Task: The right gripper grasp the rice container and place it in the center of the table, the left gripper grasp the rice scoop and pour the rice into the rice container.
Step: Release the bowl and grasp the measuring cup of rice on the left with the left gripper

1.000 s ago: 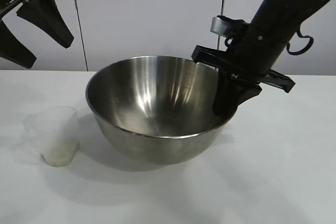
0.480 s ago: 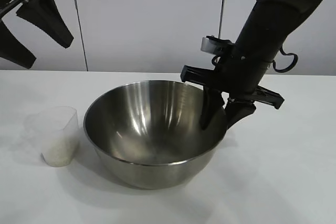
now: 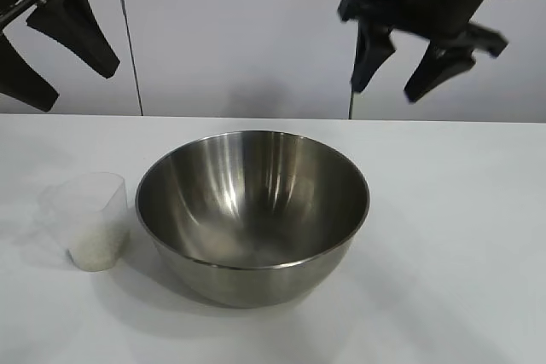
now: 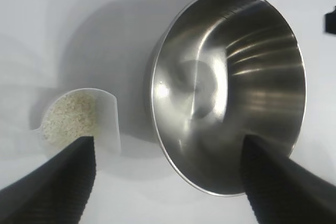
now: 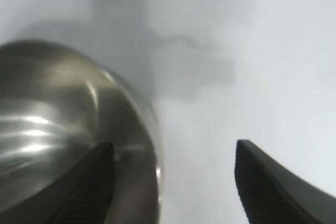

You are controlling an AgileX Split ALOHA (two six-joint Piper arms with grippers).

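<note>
The rice container (image 3: 252,210), a large shiny steel bowl, stands upright and empty in the middle of the white table (image 3: 461,236); it also shows in the left wrist view (image 4: 228,85) and the right wrist view (image 5: 63,129). Left of it stands the rice scoop (image 3: 92,219), a clear plastic cup with white rice (image 4: 68,116) in its bottom. My right gripper (image 3: 391,89) hangs open high above the bowl's far right rim, holding nothing. My left gripper (image 3: 38,87) is open at the upper left, above and behind the scoop.
A white panelled wall (image 3: 239,31) runs behind the table. Bare tabletop lies in front of the bowl and to its right.
My right gripper has opened, let go of the bowl's right rim and risen well above it. The bowl has settled level on the table, slightly nearer the front. The left arm has not moved.
</note>
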